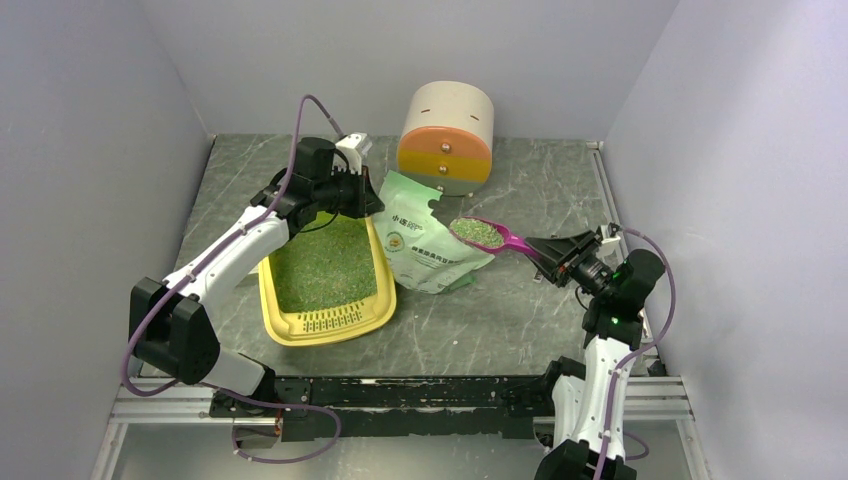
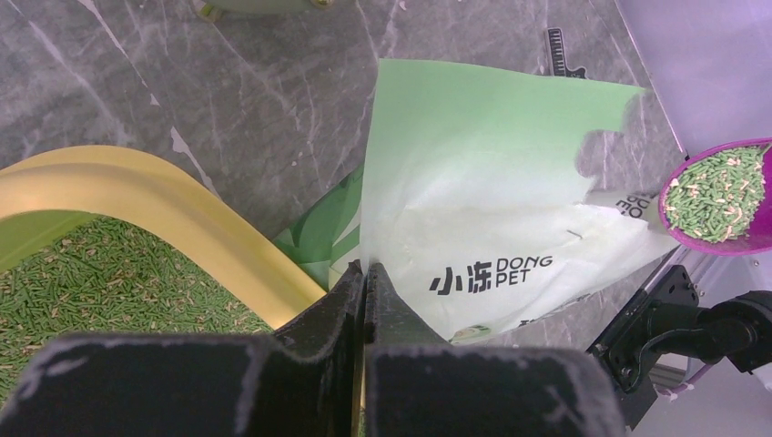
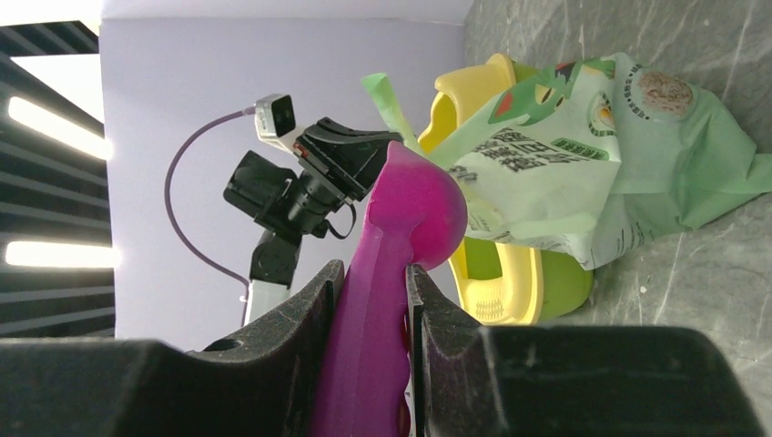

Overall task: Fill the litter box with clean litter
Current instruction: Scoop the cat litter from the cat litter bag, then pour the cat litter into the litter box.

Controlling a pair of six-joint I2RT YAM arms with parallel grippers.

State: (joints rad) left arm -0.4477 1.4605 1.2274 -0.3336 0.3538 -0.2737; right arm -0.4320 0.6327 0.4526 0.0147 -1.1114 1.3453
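Note:
The yellow litter box (image 1: 378, 300) lies left of centre, holding a layer of greenish litter (image 1: 320, 262); its rim (image 2: 164, 209) and the litter (image 2: 100, 282) show in the left wrist view. My left gripper (image 1: 365, 203) is shut on the edge of the pale green bag (image 1: 425, 250), with the fingertips (image 2: 378, 278) pinching the bag's edge (image 2: 492, 182). My right gripper (image 1: 548, 253) is shut on the handle of the magenta scoop (image 1: 505, 238). The scoop bowl, full of litter (image 1: 476, 232), hovers over the bag. The handle (image 3: 378, 300) sits between my right fingers.
The round beige-orange-yellow drawer cabinet (image 1: 447, 135) stands at the back, behind the bag. Side walls close in the table left and right. The right wrist view shows the bag (image 3: 583, 155), the litter box (image 3: 510, 282) and the left arm (image 3: 309, 182) beyond the scoop.

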